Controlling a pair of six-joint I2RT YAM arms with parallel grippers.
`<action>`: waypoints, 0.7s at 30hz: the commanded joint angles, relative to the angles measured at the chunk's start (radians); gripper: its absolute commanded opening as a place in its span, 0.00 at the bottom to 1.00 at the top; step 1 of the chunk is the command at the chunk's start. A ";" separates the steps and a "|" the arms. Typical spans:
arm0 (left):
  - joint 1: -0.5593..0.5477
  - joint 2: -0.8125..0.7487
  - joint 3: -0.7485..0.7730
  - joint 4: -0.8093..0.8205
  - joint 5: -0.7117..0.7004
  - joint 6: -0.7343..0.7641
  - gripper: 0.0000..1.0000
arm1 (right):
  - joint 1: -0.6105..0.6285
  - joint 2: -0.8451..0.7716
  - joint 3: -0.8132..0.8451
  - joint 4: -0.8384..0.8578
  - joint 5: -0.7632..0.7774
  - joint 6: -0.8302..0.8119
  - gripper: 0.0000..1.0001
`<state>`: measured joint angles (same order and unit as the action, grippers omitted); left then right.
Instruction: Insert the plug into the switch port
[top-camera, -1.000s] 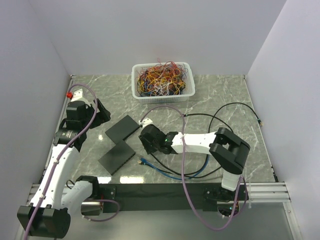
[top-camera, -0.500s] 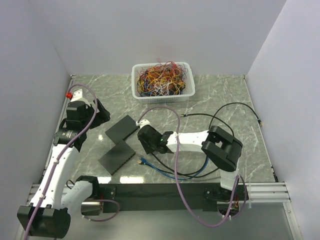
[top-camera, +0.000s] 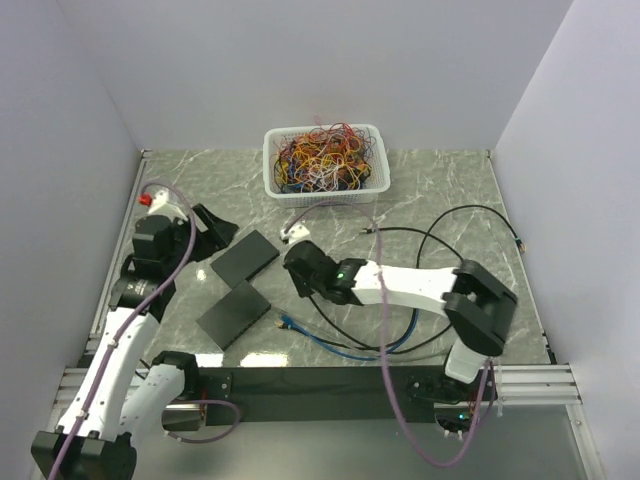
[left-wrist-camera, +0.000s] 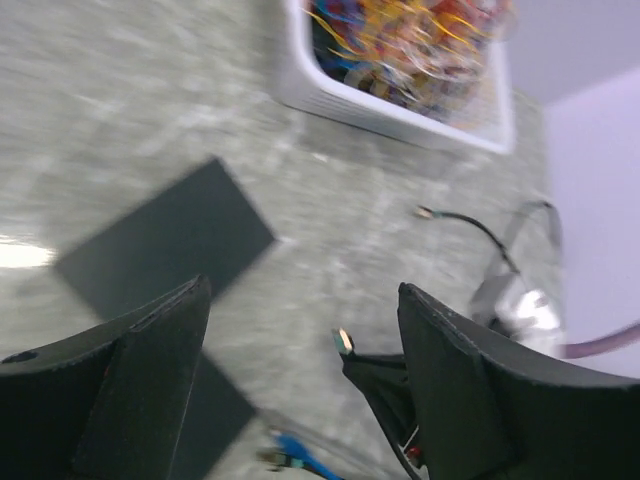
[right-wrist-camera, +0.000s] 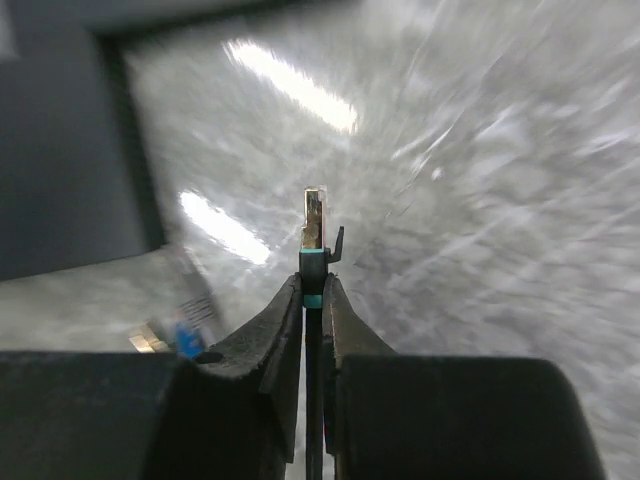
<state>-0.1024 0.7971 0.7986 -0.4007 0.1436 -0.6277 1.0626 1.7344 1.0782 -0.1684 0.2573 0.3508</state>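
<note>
Item: plug (right-wrist-camera: 313, 225), pale-tipped with a teal boot, grasped at the boot by the right pincer (right-wrist-camera: 312, 288). The jaws are clenched on it and the tip points forward above the grey marbled tabletop (top-camera: 440, 190), clear of any port. The right pincer sits just right of the far switch (top-camera: 245, 255), a flat black box. The near switch (top-camera: 233, 313), of the same kind, lies just in front of it with their corners close; the ports on either cannot be made out. Left pincer (left-wrist-camera: 302, 300): released, fingers spread wide, grasping nothing, hovering at the far switch's left rear. Blue cable (top-camera: 325, 342): loose on the tabletop, its plug end just right of the near switch. Black cable (top-camera: 470, 210): looped at right. White basket (top-camera: 325, 194) of tangled coloured wires: rear centre.
</note>
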 joint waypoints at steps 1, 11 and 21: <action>-0.078 -0.004 -0.068 0.190 0.133 -0.168 0.81 | 0.007 -0.160 0.008 0.017 0.062 -0.026 0.09; -0.514 0.181 -0.087 0.434 -0.094 -0.349 0.78 | 0.004 -0.414 -0.064 0.124 0.023 -0.052 0.04; -0.619 0.220 -0.082 0.528 -0.213 -0.398 0.70 | 0.005 -0.478 -0.110 0.130 0.011 -0.033 0.00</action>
<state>-0.7059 1.0271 0.6907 0.0517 -0.0181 -0.9943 1.0626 1.3144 0.9844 -0.0959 0.2687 0.3141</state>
